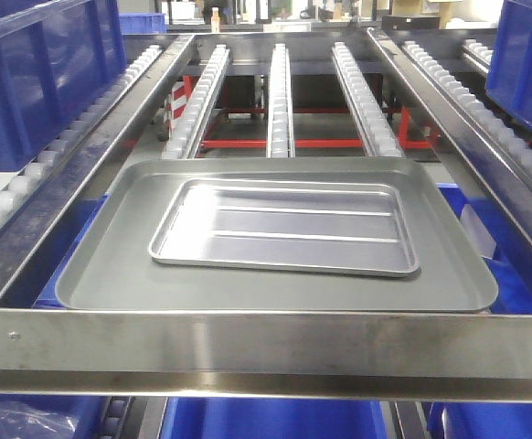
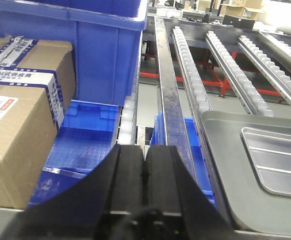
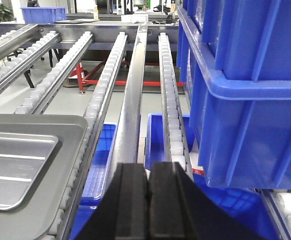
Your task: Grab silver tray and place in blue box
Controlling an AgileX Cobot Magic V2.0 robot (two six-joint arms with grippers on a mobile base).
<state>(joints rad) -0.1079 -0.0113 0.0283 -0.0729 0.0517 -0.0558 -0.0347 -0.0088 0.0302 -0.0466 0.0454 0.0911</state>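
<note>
The silver tray lies flat, ribs up, in the middle of the larger grey tray. It is turned slightly askew to the grey tray's edges. Nothing touches it and no part of it is lifted. The grey tray rests on the roller rails of the rack, just behind the steel crossbar at the front.

Neither arm shows in the front view. The left wrist view shows the left gripper with its black fingers pressed together and nothing between them. It sits low at the rack's left edge, and the silver tray is well off to its right. The right gripper is likewise closed and empty, with the silver tray well off to its left.

A blue box stands on the lane to the left of the rack, and another blue box stands to the right. More blue bins sit beneath the rack. The pictures do not tell which one is meant to receive the tray. A cardboard carton sits on the far left in the left wrist view.

By my reading, the task has not begun in any visible way. The tray is ungrasped and still on the grey tray. What is left is opening a gripper, reaching the tray's rolled rim, lifting it clear of the grey tray, carrying it over a box rim and setting it inside.
</note>
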